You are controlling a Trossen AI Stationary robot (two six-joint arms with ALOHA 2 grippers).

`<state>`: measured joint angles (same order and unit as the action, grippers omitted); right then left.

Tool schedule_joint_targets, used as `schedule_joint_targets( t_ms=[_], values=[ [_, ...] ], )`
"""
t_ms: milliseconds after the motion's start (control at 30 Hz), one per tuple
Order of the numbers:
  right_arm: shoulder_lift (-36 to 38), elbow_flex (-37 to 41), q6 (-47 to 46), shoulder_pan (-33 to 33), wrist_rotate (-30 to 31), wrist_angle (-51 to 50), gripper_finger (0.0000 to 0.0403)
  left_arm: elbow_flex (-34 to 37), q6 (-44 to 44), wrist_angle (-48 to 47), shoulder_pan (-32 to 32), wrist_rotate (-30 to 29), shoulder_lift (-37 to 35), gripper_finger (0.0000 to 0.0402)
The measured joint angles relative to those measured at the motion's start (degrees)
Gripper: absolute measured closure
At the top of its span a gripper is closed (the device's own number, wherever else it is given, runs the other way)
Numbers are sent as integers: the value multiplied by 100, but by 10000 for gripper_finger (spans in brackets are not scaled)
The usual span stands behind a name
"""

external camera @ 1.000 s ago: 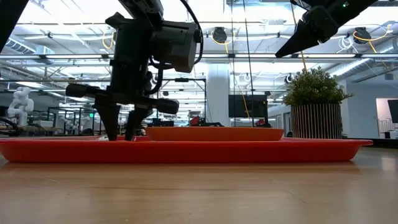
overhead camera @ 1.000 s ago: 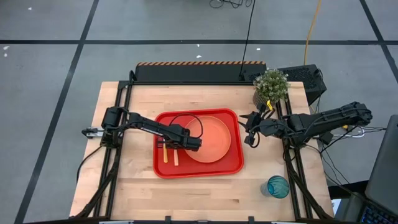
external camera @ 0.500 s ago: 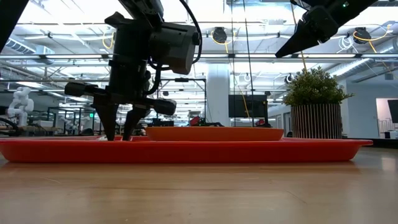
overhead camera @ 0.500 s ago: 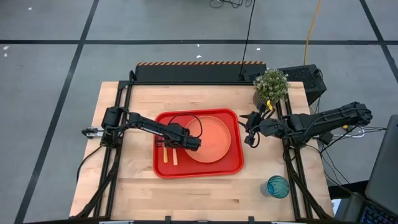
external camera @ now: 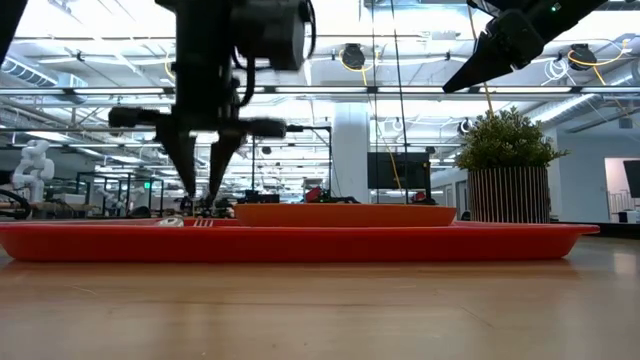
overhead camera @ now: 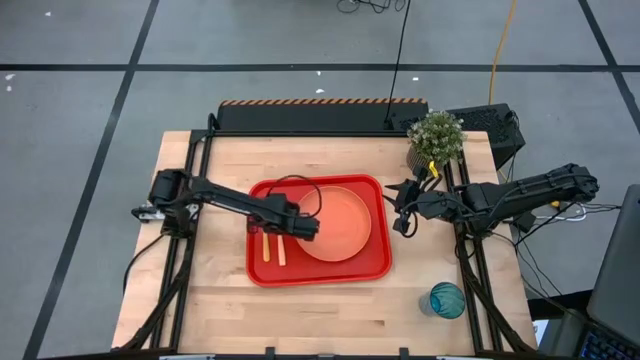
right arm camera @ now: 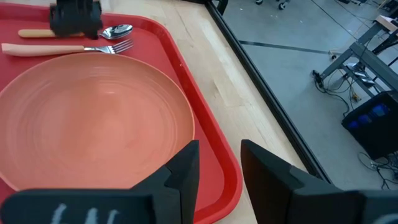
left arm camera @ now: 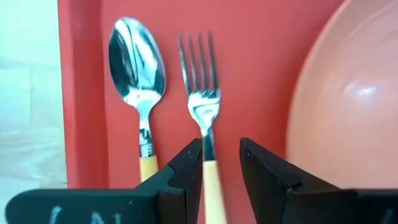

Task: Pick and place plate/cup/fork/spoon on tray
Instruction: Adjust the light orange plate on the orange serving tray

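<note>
The red tray (overhead camera: 370, 262) lies mid-table with the orange plate (overhead camera: 338, 223) on its right half. The spoon (left arm camera: 138, 68) and the fork (left arm camera: 204, 112) lie side by side on the tray's left half, the spoon nearer the left rim, both with orange handles. My left gripper (external camera: 203, 192) hangs open just above them, pointing down; its fingers stand on either side of the fork's handle without touching it. The teal cup (overhead camera: 447, 299) stands on the table's near right corner. My right gripper (overhead camera: 404, 212) waits open, raised beside the tray's right edge.
A potted plant (overhead camera: 436, 137) stands at the table's far right, behind my right arm. Bare wood stretches along the near edge (overhead camera: 300, 320) and left of the tray.
My left gripper has risen straight up from the tray floor, its fingers staying open. The fork and spoon remain lying on the tray where they were.
</note>
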<state>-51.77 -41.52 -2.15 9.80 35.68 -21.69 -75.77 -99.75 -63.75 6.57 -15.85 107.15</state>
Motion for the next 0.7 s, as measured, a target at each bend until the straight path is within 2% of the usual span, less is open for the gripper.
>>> schedule_joint_targets(
  t_ms=[167,300,433,600,700],
  values=[
    [0,0,-9,0,0,-2,293,0,-1,44,218,-464,-428,291],
    [0,0,-9,0,0,-120,293,0,79,107,574,-1381,-712,291],
    [2,83,-10,-1,17,-147,293,0,652,192,968,-2958,-920,291],
    [-2,331,-135,-7,22,172,293,0,2022,567,1397,-5189,-948,291],
    [-2,369,-154,-7,20,533,293,45,2806,942,1528,-6028,-902,291]
  ],
)
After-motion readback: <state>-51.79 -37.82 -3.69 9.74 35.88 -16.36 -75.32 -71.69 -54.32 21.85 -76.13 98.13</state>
